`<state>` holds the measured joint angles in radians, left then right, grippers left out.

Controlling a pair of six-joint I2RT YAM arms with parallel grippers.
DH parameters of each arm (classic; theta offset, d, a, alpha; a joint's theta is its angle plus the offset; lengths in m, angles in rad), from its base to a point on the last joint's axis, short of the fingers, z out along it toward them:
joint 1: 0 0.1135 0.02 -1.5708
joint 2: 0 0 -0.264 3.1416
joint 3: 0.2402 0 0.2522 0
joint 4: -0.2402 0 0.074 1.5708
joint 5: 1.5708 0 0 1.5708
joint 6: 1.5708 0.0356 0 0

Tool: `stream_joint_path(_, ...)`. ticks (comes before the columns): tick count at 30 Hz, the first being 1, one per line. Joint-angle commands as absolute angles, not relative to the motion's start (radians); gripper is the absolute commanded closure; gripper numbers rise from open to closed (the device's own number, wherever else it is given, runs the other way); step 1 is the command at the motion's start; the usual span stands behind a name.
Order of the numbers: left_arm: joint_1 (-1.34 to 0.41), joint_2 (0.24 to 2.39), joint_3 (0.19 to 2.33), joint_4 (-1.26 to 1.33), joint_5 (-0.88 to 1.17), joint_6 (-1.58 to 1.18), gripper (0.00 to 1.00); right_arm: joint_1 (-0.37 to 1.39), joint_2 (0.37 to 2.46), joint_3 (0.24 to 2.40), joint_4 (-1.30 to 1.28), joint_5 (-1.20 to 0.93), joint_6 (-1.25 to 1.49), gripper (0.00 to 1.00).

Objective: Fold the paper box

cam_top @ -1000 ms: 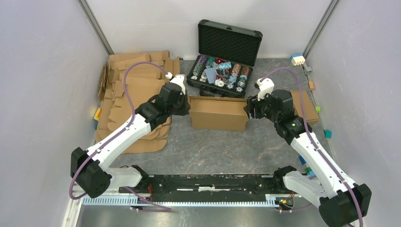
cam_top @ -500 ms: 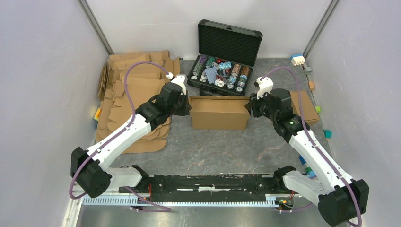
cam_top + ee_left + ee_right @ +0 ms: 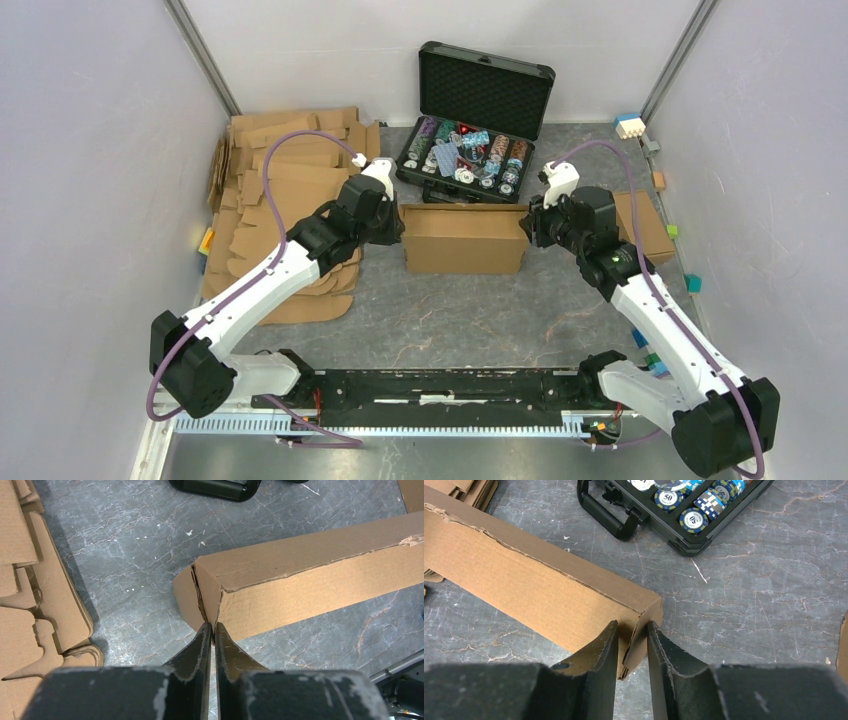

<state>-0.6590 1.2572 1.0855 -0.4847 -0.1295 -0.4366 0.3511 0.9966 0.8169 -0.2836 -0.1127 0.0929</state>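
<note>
Grey table; right fingers have seemingly narrowed onto paper box.

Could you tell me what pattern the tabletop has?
The tabletop is grey with pale marble veining; clearest in the right wrist view.

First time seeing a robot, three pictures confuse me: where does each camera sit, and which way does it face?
Top: fixed above and behind the robot, looking down at the table; left arm and right arm show, box between them.
Left wrist: on the left arm, looking along the left gripper at the box's left end.
Right wrist: on the right arm, looking along the right gripper at the box's right end, case beyond.
Shared: both wrist views show the box.
</note>
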Motion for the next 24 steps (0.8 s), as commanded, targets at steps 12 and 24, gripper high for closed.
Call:
stream_joint_path(12,-0.664,1.275,1.141,-0.506,-0.143,-0.416,0.66,0.35,0.995,0.822,-0.33,-0.147,0.072,0.71)
stream_joint_path(24,-0.664,1.316,1.2,-0.528,-0.151,-0.403,0.73,0.35,0.993,0.827,-0.339,-0.148,0.065,0.71)
